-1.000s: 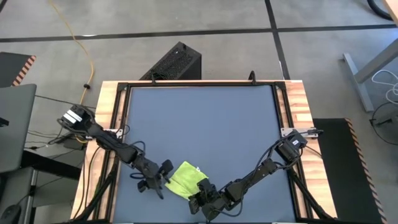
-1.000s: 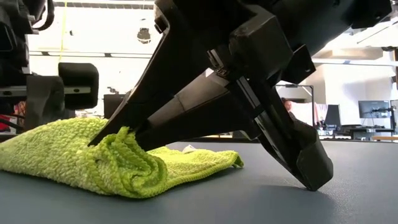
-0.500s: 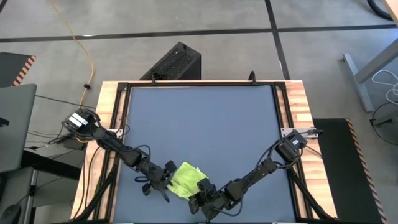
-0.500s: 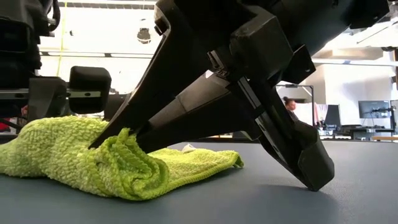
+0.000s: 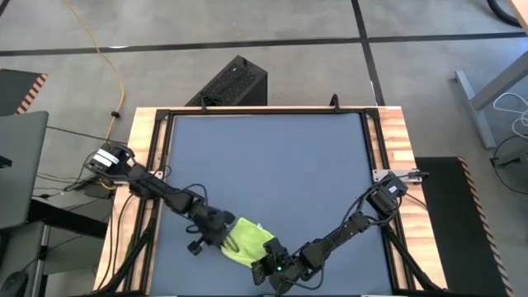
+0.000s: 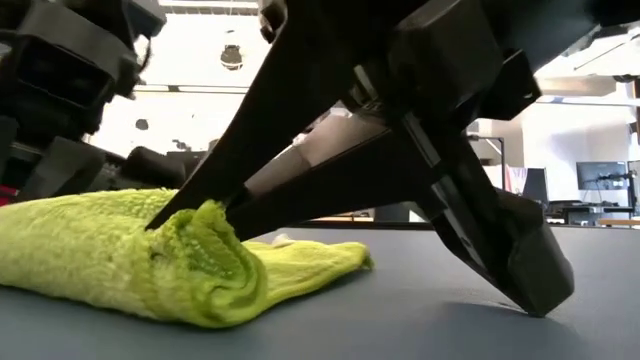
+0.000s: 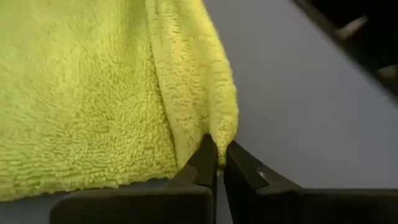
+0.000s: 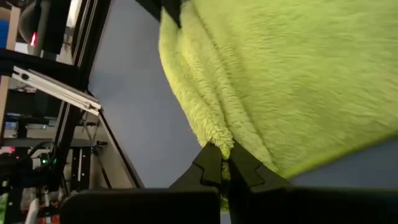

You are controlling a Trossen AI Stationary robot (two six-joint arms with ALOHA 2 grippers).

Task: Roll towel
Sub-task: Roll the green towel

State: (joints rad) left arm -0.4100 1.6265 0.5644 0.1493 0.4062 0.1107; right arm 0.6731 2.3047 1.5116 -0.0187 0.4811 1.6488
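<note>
The lime-green towel [image 5: 247,238] lies bunched on the dark blue-grey mat [image 5: 272,157] near the table's near edge. It also shows in the low view [image 6: 90,255]. My left gripper [image 5: 221,234] is at the towel's left side and shut on its edge. My right gripper [image 5: 266,262] is at the towel's near side and shut on a fold of it. In the low view the right gripper [image 6: 203,213] fills the foreground, with the left arm [image 6: 60,80] behind at the left. My left gripper pinches a doubled-over edge of the towel [image 7: 219,138] between its two fingertips, coming low from the table's left. The rest of the towel lies slack on the mat. My right gripper pinches a raised fold at the towel's near edge [image 8: 221,147] between its two fingers. The fingers [image 6: 290,180] slant down from the near right. The fold [image 6: 212,250] stands slightly humped, and the towel lies on the mat around it.
Wooden strips and a black frame [image 5: 147,148] border the mat. A black box [image 5: 233,82] stands on the floor beyond the far edge. Bare mat stretches from the towel to the far edge.
My left gripper has closed on the towel and taken hold of its left edge. The towel's left part has been pushed in and bunched. My right gripper has kept its hold on the near fold.
</note>
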